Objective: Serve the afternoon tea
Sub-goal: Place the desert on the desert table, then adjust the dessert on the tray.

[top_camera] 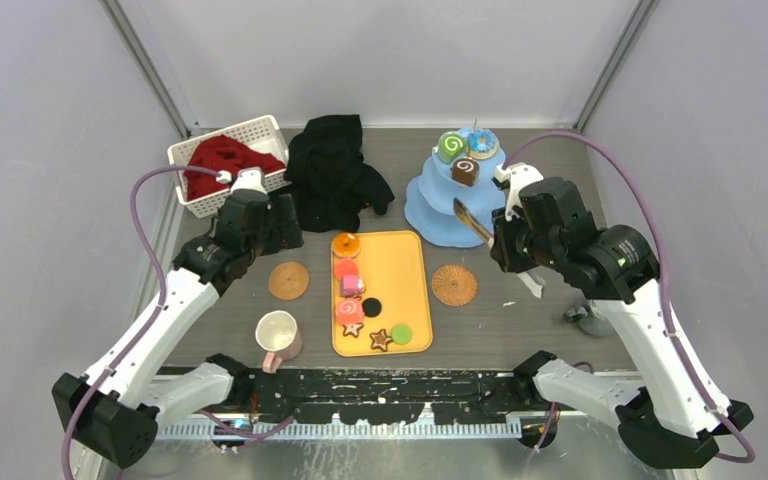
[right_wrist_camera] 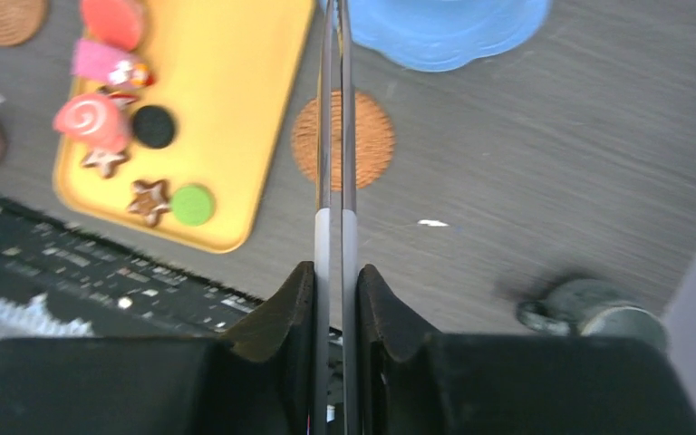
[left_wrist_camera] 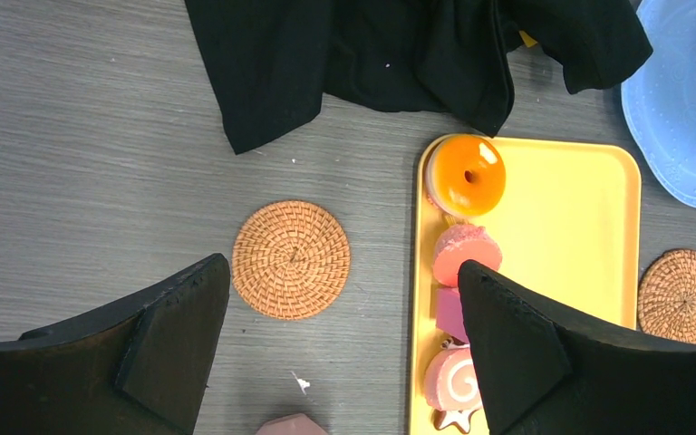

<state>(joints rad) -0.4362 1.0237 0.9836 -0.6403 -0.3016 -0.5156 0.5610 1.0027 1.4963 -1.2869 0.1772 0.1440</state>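
Right gripper (right_wrist_camera: pixel 333 281) clamped tongs (right_wrist_camera: pixel 323 245), blades pressed nearly together, tips beside stand (top_camera: pixel 430 215). Left gripper (left_wrist_camera: pixel 343 267) hung spread wide above coaster (left_wrist_camera: pixel 291 259) and tray (left_wrist_camera: pixel 562 227). Sweets (top_camera: pixel 348 285) lay on tray and on stand's upper tiers.

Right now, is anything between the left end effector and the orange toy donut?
Nothing visible. The open left end effector hangs above the table; the orange toy donut lies uncovered on the yellow tray.

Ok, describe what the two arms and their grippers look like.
The left arm and the right arm have white links, black joints and black bases. A mauve cable loops along each. The left gripper and right gripper are black, with thick wedge-shaped fingers.
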